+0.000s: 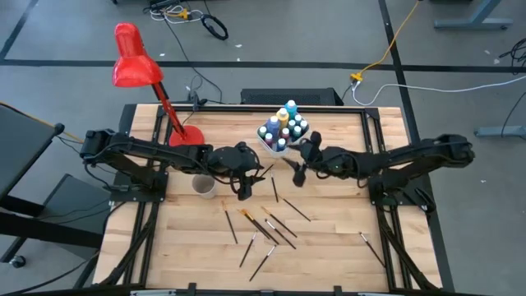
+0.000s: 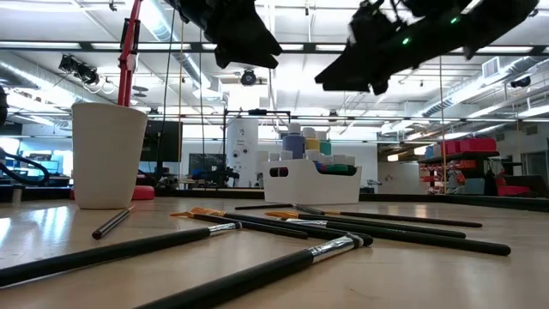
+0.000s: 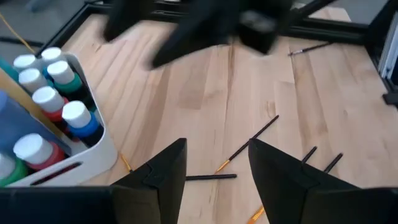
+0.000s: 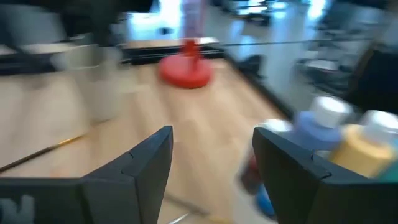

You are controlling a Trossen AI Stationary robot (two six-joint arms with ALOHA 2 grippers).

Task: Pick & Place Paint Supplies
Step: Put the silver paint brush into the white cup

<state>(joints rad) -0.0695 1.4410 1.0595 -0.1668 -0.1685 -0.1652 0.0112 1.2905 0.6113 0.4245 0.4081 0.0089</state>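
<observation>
So far, done: paint bottles [image 1: 283, 127] stand in the white tray [image 3: 93, 155] near the bench's [image 1: 329, 263] far edge.
Left: paintbrushes [image 1: 267, 226] lie scattered mid-bench toward the near edge; cup [image 1: 203, 186] looks unfilled.
My left pincer [image 3: 214, 171]: open, empty, over mid-bench.
My right pincer [image 4: 211, 162]: open, empty, beside the tray.

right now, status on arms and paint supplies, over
Left gripper open, empty, above table centre. Right gripper open, empty, beside the tray of paint bottles. Paintbrushes loose on table, cup empty.

Paint supplies, counted by kind.
About ten paint bottles [image 1: 283, 127] in one white tray [image 1: 265, 143]; roughly a dozen paintbrushes [image 1: 271, 226]; one beige cup [image 1: 203, 187]; one red lamp [image 1: 136, 67].
</observation>
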